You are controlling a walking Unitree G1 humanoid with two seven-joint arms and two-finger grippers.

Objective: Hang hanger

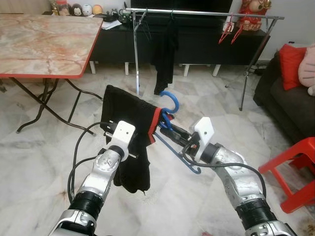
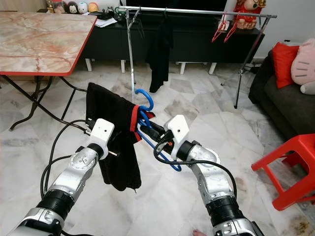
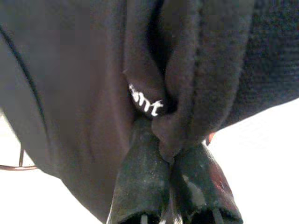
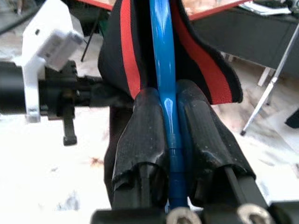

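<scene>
While the right gripper (image 4: 169, 121) pinches the blue hanger (image 1: 170, 101) and the left gripper (image 3: 174, 175) pinches the black garment (image 1: 123, 142), walking to the rail (image 1: 206, 13) could shake the garment off.

Pale marbled floor (image 1: 44, 157) underfoot, carrying a folding table (image 1: 44, 46) with red edge, a metal clothes rack (image 1: 197, 12), a dark sofa (image 1: 288, 105), a red plastic stool (image 1: 295, 172) and a low black cabinet (image 1: 206, 44).

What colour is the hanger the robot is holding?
Blue. The hanger shows best in the right wrist view, pinched between the right gripper fingers.
</scene>
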